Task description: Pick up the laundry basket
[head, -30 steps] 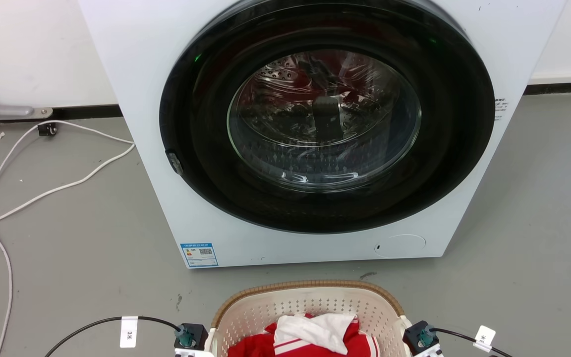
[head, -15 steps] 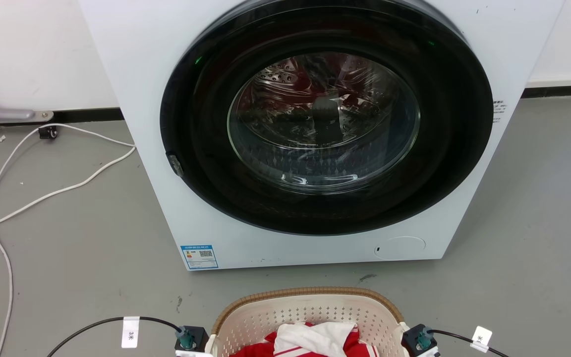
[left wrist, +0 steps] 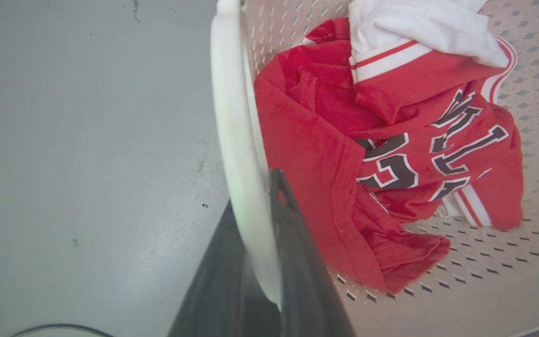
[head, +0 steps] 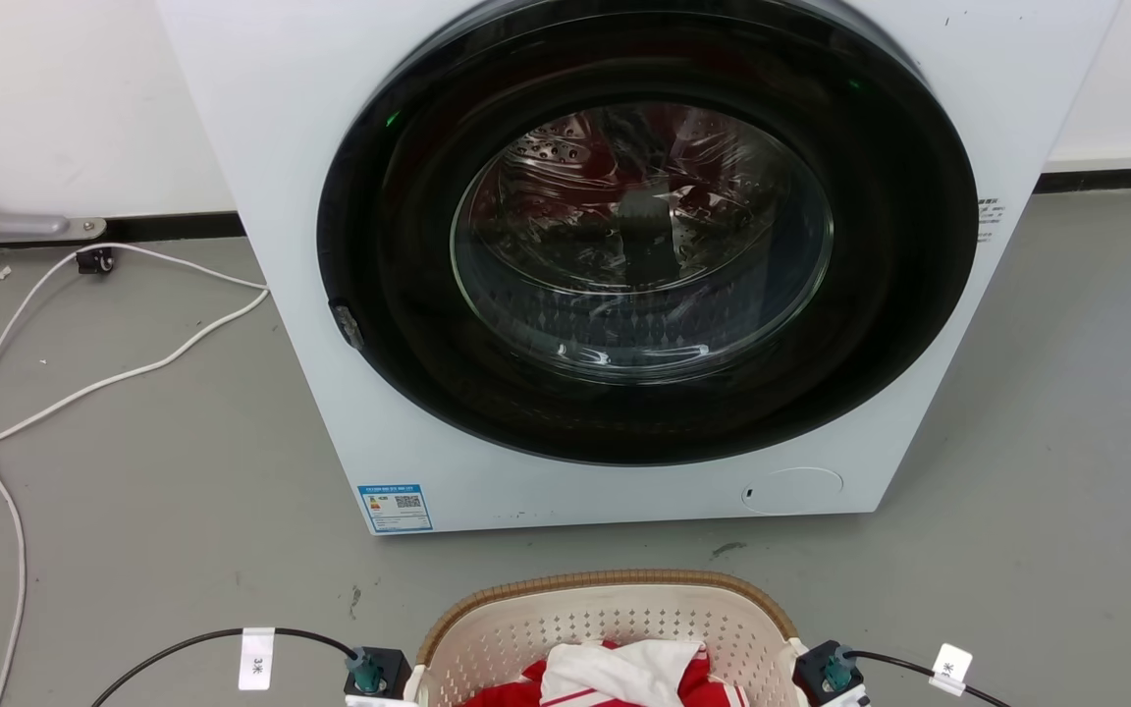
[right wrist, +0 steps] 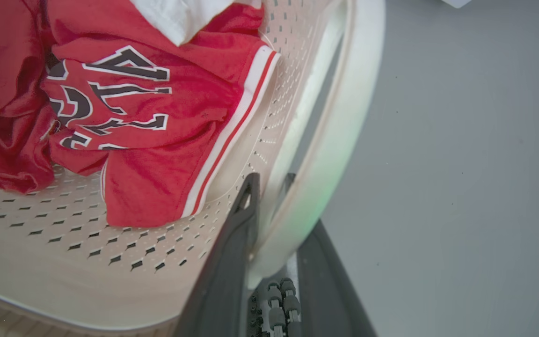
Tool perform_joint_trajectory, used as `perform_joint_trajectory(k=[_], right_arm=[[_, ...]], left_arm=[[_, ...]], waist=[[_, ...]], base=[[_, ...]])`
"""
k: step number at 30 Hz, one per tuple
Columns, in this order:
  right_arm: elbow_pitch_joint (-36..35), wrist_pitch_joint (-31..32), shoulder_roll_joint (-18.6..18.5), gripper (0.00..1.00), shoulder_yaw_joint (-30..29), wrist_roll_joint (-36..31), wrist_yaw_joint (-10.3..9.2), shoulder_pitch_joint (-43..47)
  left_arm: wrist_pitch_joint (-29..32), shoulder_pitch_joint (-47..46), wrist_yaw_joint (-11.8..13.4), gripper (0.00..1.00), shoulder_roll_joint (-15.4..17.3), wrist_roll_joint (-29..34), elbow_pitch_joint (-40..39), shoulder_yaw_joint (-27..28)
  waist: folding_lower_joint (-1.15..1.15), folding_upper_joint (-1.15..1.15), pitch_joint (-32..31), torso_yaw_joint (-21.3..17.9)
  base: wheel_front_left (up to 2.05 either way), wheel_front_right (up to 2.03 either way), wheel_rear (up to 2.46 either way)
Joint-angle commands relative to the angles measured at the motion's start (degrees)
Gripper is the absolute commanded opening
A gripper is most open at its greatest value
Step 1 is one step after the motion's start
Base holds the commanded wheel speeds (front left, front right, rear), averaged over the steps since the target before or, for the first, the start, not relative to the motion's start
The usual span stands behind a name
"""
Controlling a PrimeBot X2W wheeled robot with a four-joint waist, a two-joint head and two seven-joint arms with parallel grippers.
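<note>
Now I am gripping the laundry basket [head: 615, 581] at both ends. My left gripper [left wrist: 256, 206] is clamping the white left handle [left wrist: 232, 117], with one of its fingers [left wrist: 293, 243] on the inner side and the other on the outer side. My right gripper [right wrist: 272, 185] is clamping the right handle [right wrist: 344, 117] in the same way. The basket is sitting just in front of the washer [head: 261, 196], low against the grey floor [head: 134, 511], directly between my two arms. I cannot tell whether its base is touching the floor or hanging just clear of it. Its long axis is running left to right across me, so each handle is lying straight ahead of its own gripper and neither arm is nearer. A red jersey [left wrist: 325, 140] and a white garment [left wrist: 414, 23] are lying loose inside, bunched toward the middle. I am judging that the lift has to go straight up with both arms rising evenly, since any tilt along that long axis would be sliding the clothes to one end
</note>
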Motion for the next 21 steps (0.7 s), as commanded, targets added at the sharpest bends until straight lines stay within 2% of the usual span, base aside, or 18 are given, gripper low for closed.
perform_joint_trajectory(k=[1, 21], right_arm=[[-0.05, -0.04, -0.05, 0.00, 0.51, -0.14, -0.02, -0.67], [-0.03, 0.43, -0.21, 0.00, 1.59, 1.66, -0.02, -1.20]], left_arm=[[-0.08, -0.36, -0.21, 0.00, 0.05, -0.09, -0.22, -0.31], [-0.51, -1.10, -0.22, 0.00, 0.71, -2.41, -0.20, -2.51]], waist=[[0.00, 0.00, -0.07, 0.01], [0.00, 0.00, 0.63, -0.04]], base=[[0.00, 0.00, 0.00], [0.00, 0.00, 0.00]])
